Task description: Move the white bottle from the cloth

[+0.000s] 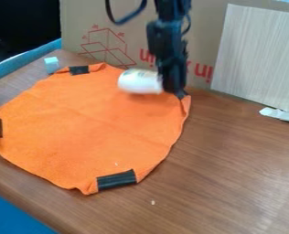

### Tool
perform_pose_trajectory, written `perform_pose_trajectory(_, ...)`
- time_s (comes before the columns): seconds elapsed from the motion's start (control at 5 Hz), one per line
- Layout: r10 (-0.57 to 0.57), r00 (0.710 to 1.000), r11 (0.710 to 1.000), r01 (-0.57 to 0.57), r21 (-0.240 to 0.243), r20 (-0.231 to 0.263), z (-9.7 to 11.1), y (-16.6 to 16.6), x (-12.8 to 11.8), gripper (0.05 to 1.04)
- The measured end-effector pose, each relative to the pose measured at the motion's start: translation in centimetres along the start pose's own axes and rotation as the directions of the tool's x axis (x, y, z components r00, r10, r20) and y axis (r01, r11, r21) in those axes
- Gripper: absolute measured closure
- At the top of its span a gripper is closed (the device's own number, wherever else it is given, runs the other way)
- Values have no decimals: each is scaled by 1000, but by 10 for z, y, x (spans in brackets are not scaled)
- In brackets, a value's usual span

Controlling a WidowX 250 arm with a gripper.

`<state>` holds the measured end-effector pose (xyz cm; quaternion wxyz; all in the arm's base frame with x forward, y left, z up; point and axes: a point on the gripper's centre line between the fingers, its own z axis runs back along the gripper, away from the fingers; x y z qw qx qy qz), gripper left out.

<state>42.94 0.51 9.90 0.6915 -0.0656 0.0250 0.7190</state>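
- White bottle (139, 82): on its side, upper ctr of frame, over orange cloth (89, 125), R end against gripper (173, 87).
- Claw hangs from top edge; can't tell if open, closed or gripping bottle.
- Cloth: L + ctr of frame, on brown wood-grain table (226, 160), black tape strips (116, 180) at edges.
- Pale blue block (51, 65): upper L, near cloth.
- Bkgd: cardboard (202, 32) w/ red print, pale wood-grain panel (257, 59) upper R, white scrap (281, 114) by its base.
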Motion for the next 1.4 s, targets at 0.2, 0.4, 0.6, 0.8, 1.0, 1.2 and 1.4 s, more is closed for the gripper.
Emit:
perform_pose_trajectory(0.2, -165, 986, 985, 165, -43, -10, 29, 6, -29, 759)
perform_pose_trajectory(0.4, -343, 939, 939, 344, 24, -35, 6, 28, -76, 759)
perform_pose_trajectory(0.6, -447, 894, 892, 447, 69, -19, -15, 48, -95, 759)
perform_pose_trajectory(0.8, -539, 842, 839, 536, 93, 12, -38, 65, -118, 759)
perform_pose_trajectory(1.0, -576, 817, 815, 570, 102, 33, -51, 74, -124, 759)
perform_pose_trajectory(1.2, -614, 788, 787, 606, 114, 43, -61, 84, -135, 759)
perform_pose_trajectory(1.4, -658, 751, 752, 651, 109, 52, -62, 98, -148, 760)
